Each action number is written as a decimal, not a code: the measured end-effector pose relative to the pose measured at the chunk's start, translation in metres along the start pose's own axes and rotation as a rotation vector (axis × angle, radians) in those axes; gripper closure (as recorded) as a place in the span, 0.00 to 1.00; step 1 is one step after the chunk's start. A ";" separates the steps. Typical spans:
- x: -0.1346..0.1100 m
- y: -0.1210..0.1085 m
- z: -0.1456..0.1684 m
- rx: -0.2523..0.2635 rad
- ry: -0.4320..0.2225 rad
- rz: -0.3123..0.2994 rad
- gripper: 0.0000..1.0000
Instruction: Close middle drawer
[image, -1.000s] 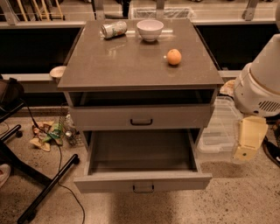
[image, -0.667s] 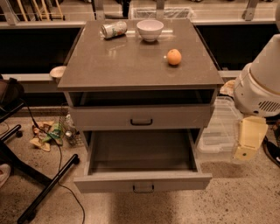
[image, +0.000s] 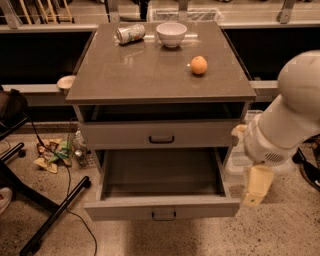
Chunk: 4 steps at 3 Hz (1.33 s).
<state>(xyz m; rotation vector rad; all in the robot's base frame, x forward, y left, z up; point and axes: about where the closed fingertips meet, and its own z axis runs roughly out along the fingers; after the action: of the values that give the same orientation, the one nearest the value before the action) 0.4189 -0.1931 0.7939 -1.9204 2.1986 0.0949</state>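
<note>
The middle drawer (image: 161, 206) is pulled far out of the grey cabinet, and its shallow grey box is empty. Its flat front panel carries a small dark pull handle (image: 164, 215) at the centre. Above it, the upper drawer (image: 160, 134) is nearly shut, with its own dark handle. The lowest drawer is hidden under the open one. My gripper (image: 256, 187), a cream part hanging below the white arm (image: 290, 115), is just right of the open drawer's front right corner and apart from it.
On the cabinet top (image: 150, 75) are an orange (image: 199, 65), a white bowl (image: 171, 34) and a can lying on its side (image: 130, 34). A chair base (image: 50, 210) and cable lie on the floor at left, with litter (image: 55, 152). A clear bin (image: 240, 160) stands behind my arm.
My gripper has moved left and down, closer to the open drawer's front right corner. The drawers and the objects on top have not moved.
</note>
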 end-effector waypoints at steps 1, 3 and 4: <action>-0.003 0.002 0.060 -0.011 -0.063 -0.001 0.00; -0.011 -0.002 0.109 0.004 -0.123 0.003 0.00; -0.003 0.003 0.150 0.000 -0.171 0.030 0.00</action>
<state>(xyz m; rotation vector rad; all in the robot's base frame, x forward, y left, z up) 0.4348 -0.1604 0.6479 -1.8063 2.1153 0.2546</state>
